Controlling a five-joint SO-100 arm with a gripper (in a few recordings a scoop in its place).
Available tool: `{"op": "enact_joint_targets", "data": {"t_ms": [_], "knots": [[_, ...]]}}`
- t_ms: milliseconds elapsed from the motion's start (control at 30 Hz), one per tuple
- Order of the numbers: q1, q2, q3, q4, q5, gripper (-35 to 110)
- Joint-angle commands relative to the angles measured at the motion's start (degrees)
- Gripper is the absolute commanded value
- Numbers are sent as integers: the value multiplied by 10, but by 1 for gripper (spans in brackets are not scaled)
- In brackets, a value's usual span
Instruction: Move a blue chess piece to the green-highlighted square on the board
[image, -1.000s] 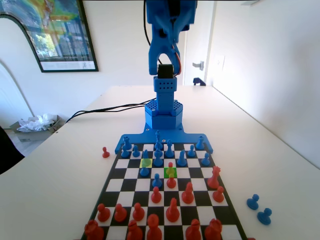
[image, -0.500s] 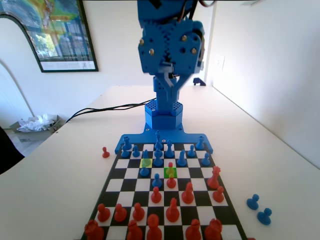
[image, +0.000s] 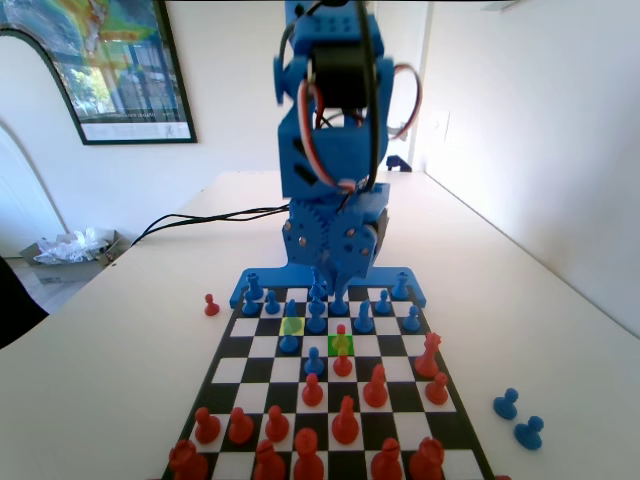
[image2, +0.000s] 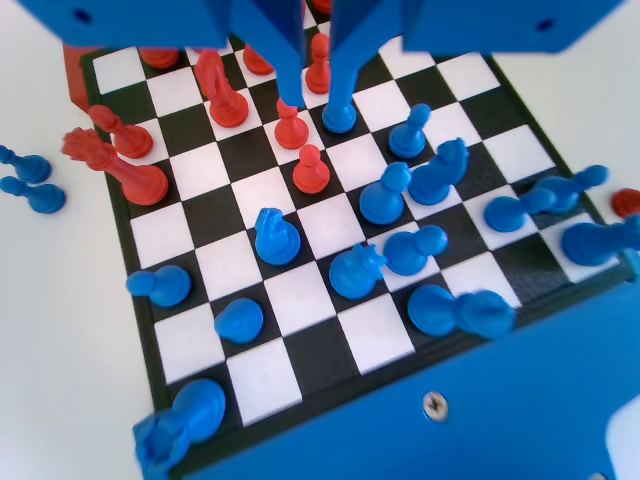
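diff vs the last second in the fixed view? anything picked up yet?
The blue arm swung forward and down: a second ago it was folded high over its base, and now the gripper hangs low over the board's far rows. Nothing has been picked up; in the wrist view the jaws stand apart with nothing between them. No piece has moved, and a red pawn still sits on the green-highlighted square.

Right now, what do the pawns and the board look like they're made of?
Blue pawn: probably moulded or printed plastic, one solid colour with a soft sheen on its rounded head. Red pawn: same look, likely the same plastic. Board: flat, with matte black and white squares and little glare; it could be printed card, vinyl or plastic, and the pictures don't settle which.
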Motion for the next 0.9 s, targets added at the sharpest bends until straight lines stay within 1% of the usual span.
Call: {"op": "enact_joint_targets", "data": {"t_ms": [0, 233, 500, 700, 867], "knots": [[-1, -1, -13, -11, -11, 8], [3, -30, -18, -30, -15, 8], [8, -55, 12, -85, -27, 8], [8, -88, 1, -90, -28, 8], [4, -89, 26, -114, -27, 8]]}}
